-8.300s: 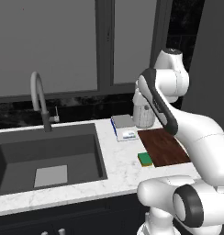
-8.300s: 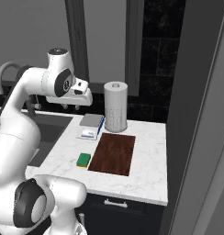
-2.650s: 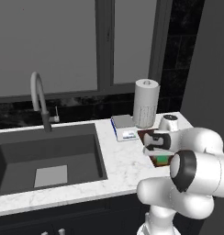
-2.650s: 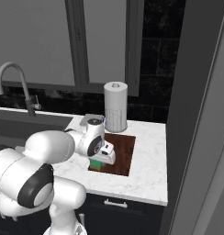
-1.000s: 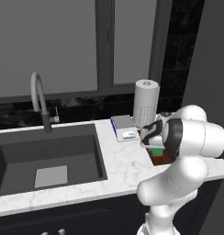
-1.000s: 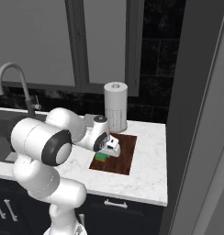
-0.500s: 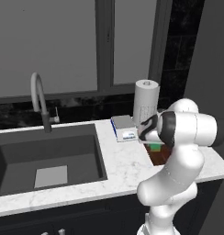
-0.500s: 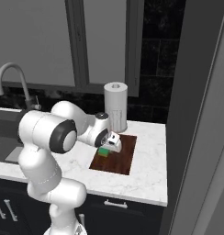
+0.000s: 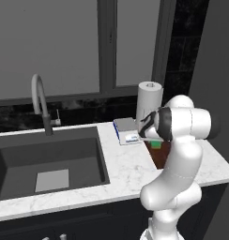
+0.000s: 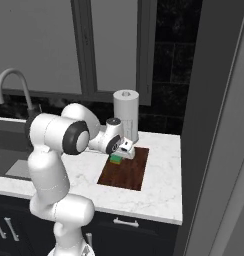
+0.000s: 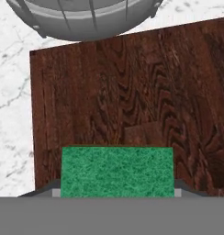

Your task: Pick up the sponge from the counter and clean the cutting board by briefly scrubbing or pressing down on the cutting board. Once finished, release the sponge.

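The green sponge [image 10: 115,159] is held in my gripper [image 10: 125,149], which is shut on it at the far left corner of the dark reddish-brown cutting board [image 10: 125,173]. In the hand view the sponge [image 11: 117,170] lies low in front, with the board's wood grain [image 11: 132,101] stretching beyond it. From the left base the sponge [image 9: 156,144] peeks out under my forearm, and the arm hides most of the board [image 9: 161,157]. Whether the sponge presses on the wood I cannot tell. The white marble counter [image 9: 128,168] carries the board.
A paper towel roll [image 10: 126,115] stands just behind the board; its round base [image 11: 86,16] is near in the hand view. A white-and-blue scale [image 9: 127,136] lies left of the board. The dark sink [image 9: 46,161] with its faucet [image 9: 39,101] is further left.
My gripper has carried the sponge along the board's left side toward its far end, nearer the paper towel roll. The grip on the sponge is unchanged.
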You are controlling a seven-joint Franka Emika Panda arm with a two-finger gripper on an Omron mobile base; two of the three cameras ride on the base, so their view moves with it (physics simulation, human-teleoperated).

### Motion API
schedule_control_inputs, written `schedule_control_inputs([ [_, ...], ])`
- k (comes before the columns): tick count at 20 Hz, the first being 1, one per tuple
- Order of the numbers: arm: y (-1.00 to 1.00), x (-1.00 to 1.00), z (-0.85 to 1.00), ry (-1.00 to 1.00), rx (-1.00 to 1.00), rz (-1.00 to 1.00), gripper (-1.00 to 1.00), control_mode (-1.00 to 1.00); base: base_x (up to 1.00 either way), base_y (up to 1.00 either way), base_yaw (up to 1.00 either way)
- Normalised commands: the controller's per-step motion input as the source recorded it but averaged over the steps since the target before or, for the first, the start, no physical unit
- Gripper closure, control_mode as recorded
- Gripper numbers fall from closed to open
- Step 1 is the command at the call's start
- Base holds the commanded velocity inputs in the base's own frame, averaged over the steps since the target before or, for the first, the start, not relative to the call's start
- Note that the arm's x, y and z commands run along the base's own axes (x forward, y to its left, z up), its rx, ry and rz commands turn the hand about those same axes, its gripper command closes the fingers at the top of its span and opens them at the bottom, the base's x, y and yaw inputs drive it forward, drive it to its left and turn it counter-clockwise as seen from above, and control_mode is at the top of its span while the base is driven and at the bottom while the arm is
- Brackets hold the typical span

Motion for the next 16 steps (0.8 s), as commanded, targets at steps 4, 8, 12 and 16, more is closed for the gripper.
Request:
schedule_control_inputs([
  [4,-0.05,0.63,-0.17,-0.04,0.00,0.00,1.00,-1.00,0.00,0.00,0.00],
  [8,-0.12,0.56,-0.18,-0.06,0.00,0.00,1.00,-1.00,0.00,0.00,0.00],
  [12,-0.25,0.42,-0.22,-0.09,0.00,0.00,1.00,-1.00,0.00,0.00,0.00],
  [16,-0.31,0.30,-0.12,-0.10,0.00,0.00,1.00,-1.00,0.00,0.00,0.00],
])
